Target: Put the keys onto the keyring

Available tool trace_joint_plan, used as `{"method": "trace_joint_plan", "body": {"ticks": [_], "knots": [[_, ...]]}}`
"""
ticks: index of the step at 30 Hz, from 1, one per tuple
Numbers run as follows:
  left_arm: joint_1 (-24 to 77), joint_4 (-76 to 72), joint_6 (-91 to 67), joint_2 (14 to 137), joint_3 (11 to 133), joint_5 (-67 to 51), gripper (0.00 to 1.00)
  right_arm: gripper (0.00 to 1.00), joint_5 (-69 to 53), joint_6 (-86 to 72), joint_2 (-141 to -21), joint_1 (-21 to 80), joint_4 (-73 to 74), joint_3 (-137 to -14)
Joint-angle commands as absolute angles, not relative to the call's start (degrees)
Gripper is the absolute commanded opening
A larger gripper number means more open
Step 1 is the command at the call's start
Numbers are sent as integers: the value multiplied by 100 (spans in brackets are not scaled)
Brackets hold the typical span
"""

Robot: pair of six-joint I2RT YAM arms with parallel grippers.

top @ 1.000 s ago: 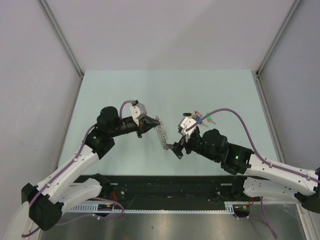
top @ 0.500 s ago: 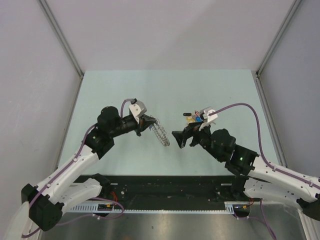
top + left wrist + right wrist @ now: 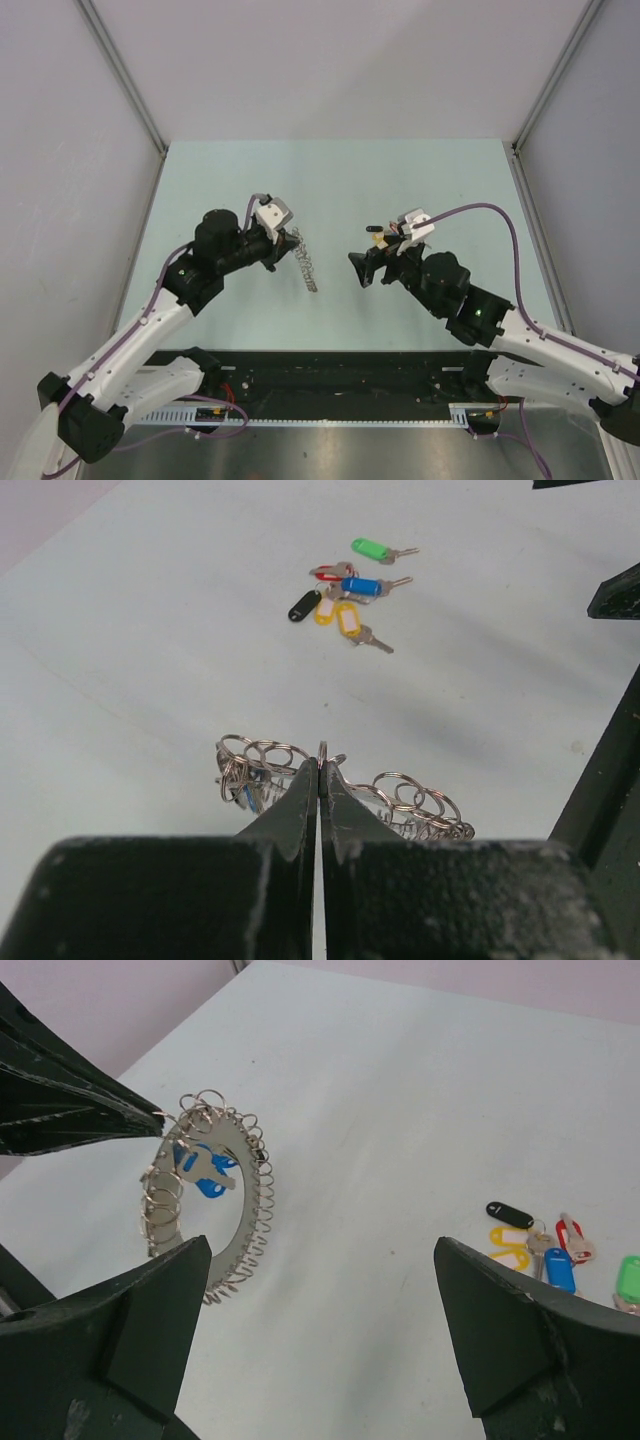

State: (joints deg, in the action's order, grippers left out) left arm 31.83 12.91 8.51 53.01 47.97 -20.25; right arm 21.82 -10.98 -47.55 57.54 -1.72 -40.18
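The keyring (image 3: 306,266), a grey ring rimmed with small wire loops, hangs in the air from my left gripper (image 3: 289,244). That gripper (image 3: 321,766) is shut on one loop of the keyring (image 3: 262,763). In the right wrist view the keyring (image 3: 262,1196) stands on edge with a blue key (image 3: 207,1178) hanging on it. My right gripper (image 3: 362,270) is open and empty, to the right of the ring; in its own view it (image 3: 320,1247) faces the ring. The loose keys (image 3: 345,590) lie clustered on the table, also in the right wrist view (image 3: 545,1247).
The pale green table (image 3: 450,190) has grey walls at the back and both sides. In the top view my right arm covers most of the key cluster; the black key (image 3: 374,229) and a yellow tag show. A black rail runs along the near edge (image 3: 330,375).
My left gripper has drawn back to the left with the keyring, which now hangs lower and slanted. My right gripper has moved up and right, away from the ring.
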Motion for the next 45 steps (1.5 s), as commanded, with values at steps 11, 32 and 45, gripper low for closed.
{"method": "trace_joint_plan", "body": {"ticks": [11,32,45], "knots": [[3146,3102,519,4394,4606,-756,0,97,2276,-483,-5335,6029,-106,-3999],[3788,1539,-263,8709,5555,-483,0,93,2198,-879,-5106,5537,404,-3533],[3797,659,-290,8069,5063,-281,52,84,959,-1230,-5783,4931,158,-3524]]}}
